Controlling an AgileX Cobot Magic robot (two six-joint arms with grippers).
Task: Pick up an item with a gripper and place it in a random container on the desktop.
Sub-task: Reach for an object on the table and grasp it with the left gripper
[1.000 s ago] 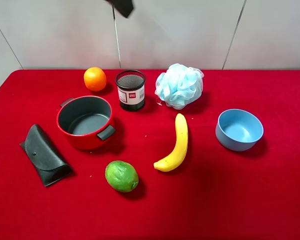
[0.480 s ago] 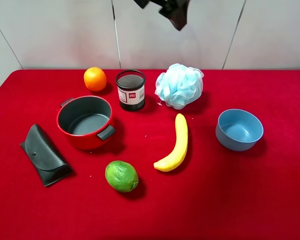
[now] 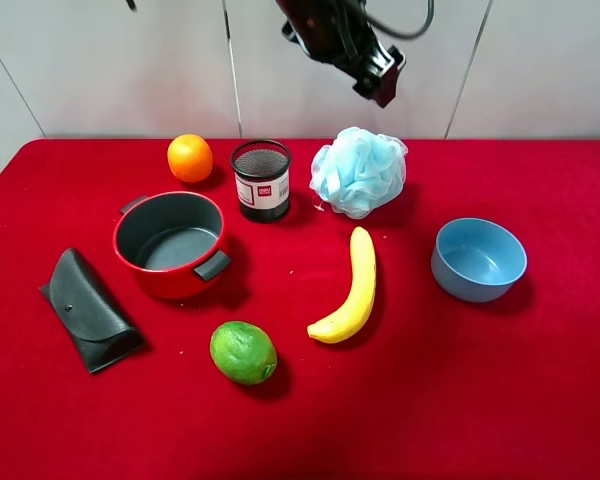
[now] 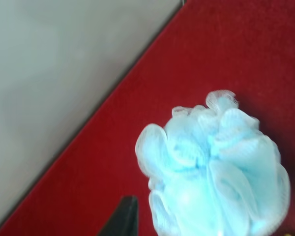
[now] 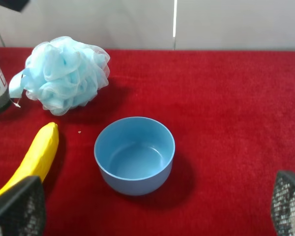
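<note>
red felt desk [image 3: 540,400], pale panelled wall [image 3: 130,70] behind; left gripper [image 3: 378,82] above bath pouf [image 3: 358,170], fingers spread, empty; right gripper [image 5: 150,209] fingers wide apart, empty.

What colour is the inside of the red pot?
Dark grey. The pot shows best in the exterior high view.

Pouf [image 3: 358,171]: light-blue ruffled mesh ball, lying on red desktop [image 3: 480,400] near back edge. Pot [image 3: 165,283]: red, dark grey inside, upright, well apart to its left
</note>
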